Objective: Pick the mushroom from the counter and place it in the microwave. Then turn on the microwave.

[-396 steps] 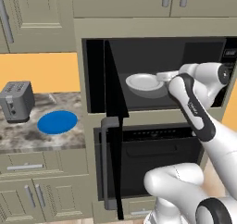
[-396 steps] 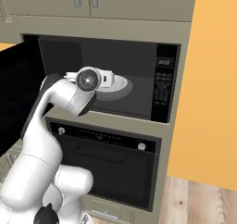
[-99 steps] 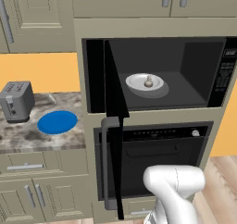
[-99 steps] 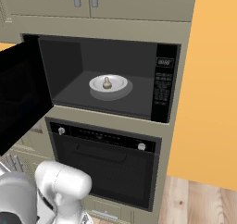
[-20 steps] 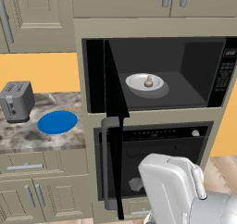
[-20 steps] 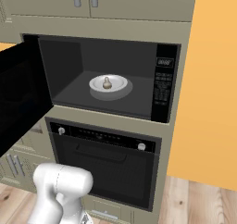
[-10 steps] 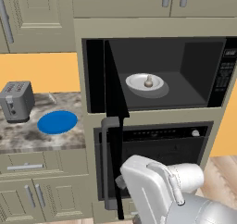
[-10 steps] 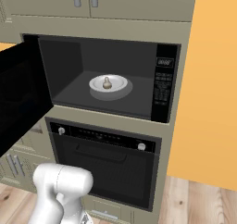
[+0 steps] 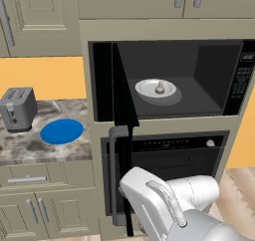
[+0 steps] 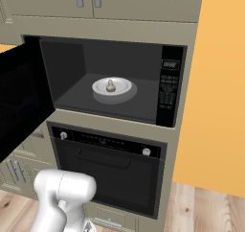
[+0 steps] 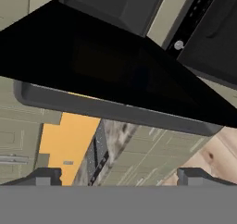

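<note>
Kitchen unchanged; mushroom (image 9: 160,88) sits inside microwave (image 10: 170,87), door (image 11: 115,75) open; gripper (image 11: 118,176) (spread, empty) has swung toward it.

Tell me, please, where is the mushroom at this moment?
The mushroom sits on the white plate inside the open microwave, near the middle of its floor in both base views, left of the keypad.

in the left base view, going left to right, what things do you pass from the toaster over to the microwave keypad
Toaster → blue plate on the counter → open microwave door, seen edge-on → mushroom on the white turntable plate inside the microwave → keypad.
</note>
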Robot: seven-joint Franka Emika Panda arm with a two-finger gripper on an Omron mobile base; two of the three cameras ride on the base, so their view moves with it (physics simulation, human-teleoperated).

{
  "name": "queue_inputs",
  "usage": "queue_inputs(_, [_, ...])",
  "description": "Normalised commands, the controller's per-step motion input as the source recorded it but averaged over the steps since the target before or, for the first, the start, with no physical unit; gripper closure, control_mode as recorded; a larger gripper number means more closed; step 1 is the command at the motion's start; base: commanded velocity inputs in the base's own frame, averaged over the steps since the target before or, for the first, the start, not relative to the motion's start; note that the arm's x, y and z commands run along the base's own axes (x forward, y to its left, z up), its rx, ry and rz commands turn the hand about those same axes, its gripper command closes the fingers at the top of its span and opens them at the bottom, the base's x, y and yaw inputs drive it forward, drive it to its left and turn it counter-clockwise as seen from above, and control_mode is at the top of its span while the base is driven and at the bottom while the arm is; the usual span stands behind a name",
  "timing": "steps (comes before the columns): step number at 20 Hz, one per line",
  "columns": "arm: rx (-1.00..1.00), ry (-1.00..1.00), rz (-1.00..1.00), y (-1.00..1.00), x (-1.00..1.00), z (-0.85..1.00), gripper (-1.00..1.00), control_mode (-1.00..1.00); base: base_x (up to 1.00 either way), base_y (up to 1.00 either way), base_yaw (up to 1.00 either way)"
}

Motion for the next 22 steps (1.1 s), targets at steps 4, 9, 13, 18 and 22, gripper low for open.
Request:
queue_inputs(4, [0.00, -0.15, 0.00, 0.00, 0.25, -0.34, -1.00, -1.00, 0.00, 0.00, 0.00])
queue_inputs(9, [0.09, -0.06, 0.00, 0.00, 0.31, -0.35, -1.00, -1.00, 0.00, 0.00, 0.00])
queue_inputs(13, [0.15, 0.00, 0.00, 0.01, 0.35, -0.36, -1.00, -1.00, 0.00, 0.00, 0.00])
queue_inputs(18, [0.15, -0.04, 0.01, 0.11, 0.32, -0.41, -1.00, -1.00, 0.00, 0.00, 0.00])
queue_inputs(22, [0.14, -0.06, 0.00, 0.15, 0.30, -0.44, -1.00, -1.00, 0.00, 0.00, 0.00])
